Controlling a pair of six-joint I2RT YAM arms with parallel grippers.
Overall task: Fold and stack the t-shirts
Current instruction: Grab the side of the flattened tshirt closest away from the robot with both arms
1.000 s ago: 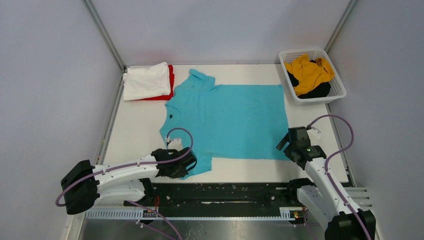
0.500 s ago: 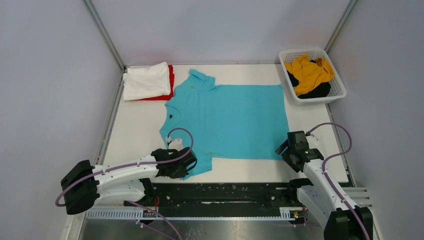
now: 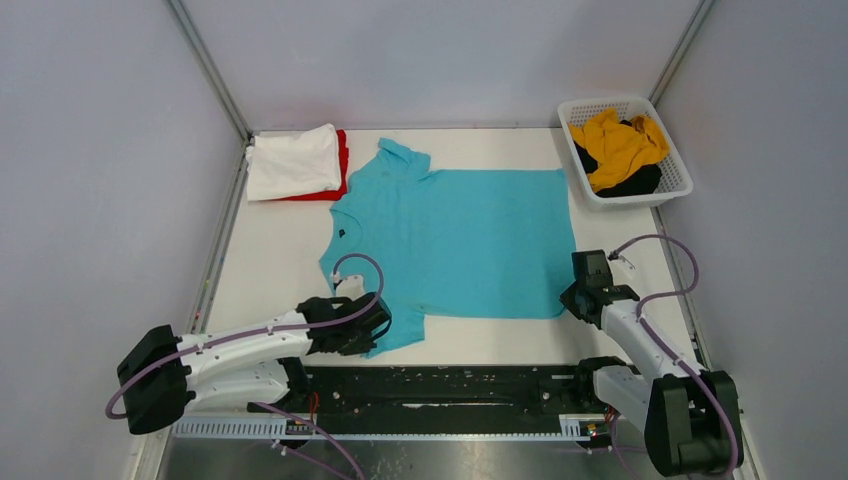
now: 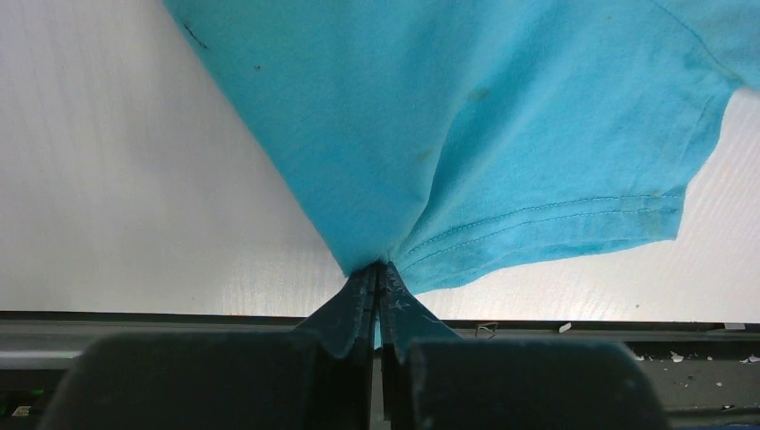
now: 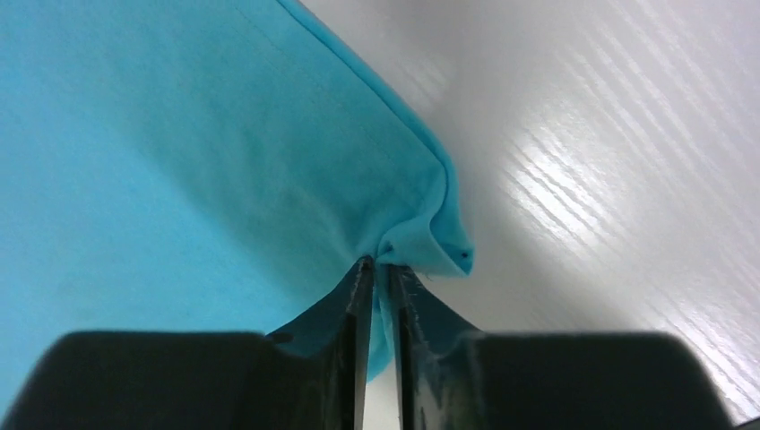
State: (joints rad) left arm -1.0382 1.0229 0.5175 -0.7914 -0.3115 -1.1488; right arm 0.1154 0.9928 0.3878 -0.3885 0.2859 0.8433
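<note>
Far left, at the back of the table (image 3: 262, 262), a folded white t-shirt (image 3: 293, 160) lies on a red t-shirt (image 3: 343, 165) of which only an edge shows; both are well apart from my arms. Next, my left gripper (image 4: 379, 269) is clenched on the turquoise t-shirt (image 3: 470, 240), pinching the near sleeve at its corner. The cloth draws into a tight peak at the fingertips, and the stitched sleeve hem runs off to the right of the pinch. The turquoise t-shirt is spread flat in the middle of the table with its collar to the left and its bottom hem to the right, so its long axis runs across in front of me, parallel to the line between my two bases. The whole body of the shirt lies beyond both grippers, away from me, and its near edge spans between them. My right gripper (image 5: 381, 266) is closed on the near right corner of the bottom hem, with a small fold of cloth bunched just ahead of the fingertips and turquoise showing between the fingers. I judge each arm correctly placed for its own end, neither needing to cross. I judge the next move to be a joint lift carrying the near edge away from me over the body, both ends level to avoid a skewed fold. Far right, a white basket (image 3: 681, 180) holds a mustard t-shirt (image 3: 620, 145) and a black t-shirt (image 3: 636, 183), not yet handled.
</note>
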